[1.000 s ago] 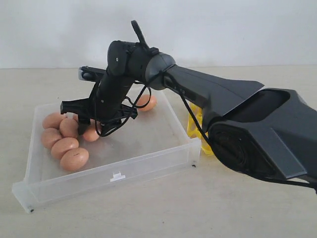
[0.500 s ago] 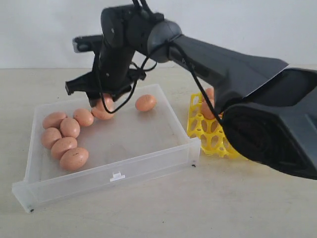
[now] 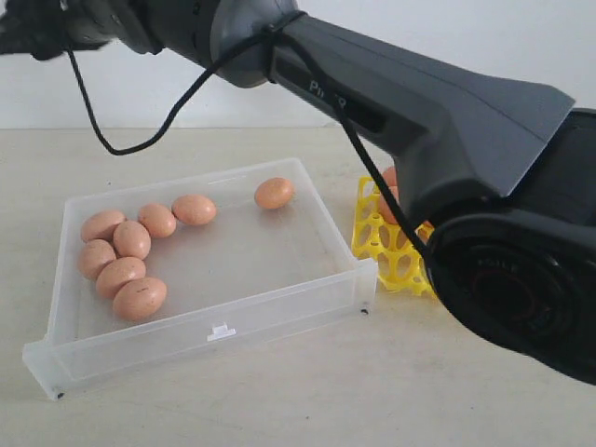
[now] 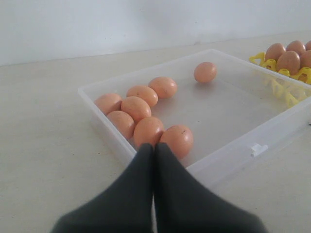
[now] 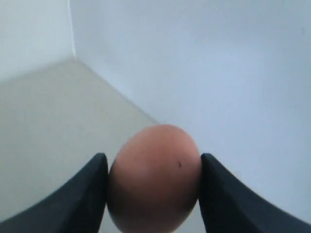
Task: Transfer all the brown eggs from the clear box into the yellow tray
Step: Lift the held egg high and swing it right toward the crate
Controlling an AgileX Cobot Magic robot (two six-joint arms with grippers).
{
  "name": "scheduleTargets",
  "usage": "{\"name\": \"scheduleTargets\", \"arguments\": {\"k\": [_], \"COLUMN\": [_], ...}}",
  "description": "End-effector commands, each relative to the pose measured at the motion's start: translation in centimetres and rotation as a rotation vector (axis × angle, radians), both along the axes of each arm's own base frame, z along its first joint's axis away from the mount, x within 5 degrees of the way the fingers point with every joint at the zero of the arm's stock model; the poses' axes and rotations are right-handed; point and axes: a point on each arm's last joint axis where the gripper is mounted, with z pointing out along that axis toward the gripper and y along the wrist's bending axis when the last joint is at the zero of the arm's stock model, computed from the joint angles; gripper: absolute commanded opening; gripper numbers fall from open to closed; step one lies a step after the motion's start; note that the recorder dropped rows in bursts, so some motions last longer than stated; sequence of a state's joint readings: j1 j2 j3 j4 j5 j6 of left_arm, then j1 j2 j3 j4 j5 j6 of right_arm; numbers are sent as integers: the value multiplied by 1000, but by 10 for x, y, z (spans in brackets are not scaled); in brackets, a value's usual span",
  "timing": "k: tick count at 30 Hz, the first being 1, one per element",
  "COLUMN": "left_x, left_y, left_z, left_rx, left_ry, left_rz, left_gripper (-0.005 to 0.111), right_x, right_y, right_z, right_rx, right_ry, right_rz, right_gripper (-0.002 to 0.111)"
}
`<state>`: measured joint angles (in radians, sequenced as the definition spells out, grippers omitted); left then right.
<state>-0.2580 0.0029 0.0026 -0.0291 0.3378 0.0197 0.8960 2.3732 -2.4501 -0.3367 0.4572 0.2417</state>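
Brown egg (image 5: 154, 187) sits pinched in my right claw (image 5: 153, 160), left claw (image 4: 154, 150) pressed closed and empty; I count eight more eggs (image 3: 131, 239) by the clear box's (image 3: 279, 312) left and far walls.

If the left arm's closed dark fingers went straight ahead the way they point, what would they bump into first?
Probably the near wall of the shallow clear plastic box, then the speckled brown egg behind it. Depth is unclear, so the fingers might pass over the wall.
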Motion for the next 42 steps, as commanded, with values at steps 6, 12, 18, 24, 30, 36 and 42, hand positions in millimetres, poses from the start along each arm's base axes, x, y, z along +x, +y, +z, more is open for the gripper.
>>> {"name": "scheduleTargets", "arguments": {"k": [6, 12, 18, 24, 30, 36, 42], "left_x": [0, 0, 0, 0, 0, 0, 0], "left_y": [0, 0, 0, 0, 0, 0, 0], "left_z": [1, 1, 1, 1, 1, 1, 1], "left_rx": [-8, -8, -8, -8, -8, -8, -8], "left_ry": [-4, -4, -4, -4, -4, -4, -4], "left_rz": [-1, -1, -1, -1, -1, -1, -1], "left_gripper": [-4, -4, -4, -4, -4, -4, -4], "right_x": [-13, -12, -10, -19, -30, -58, -71], "right_y": [9, 11, 11, 13, -49, -148, -292], "right_z": [52, 45, 30, -20, -28, -27, -73], "right_rx": [530, 350, 83, -1, 333, 433, 408], "right_ry": [-173, -276, -316, -216, -258, -121, -11], "right_rz": [155, 152, 135, 187, 164, 59, -330], "right_gripper": [0, 0, 0, 0, 0, 0, 0]}}
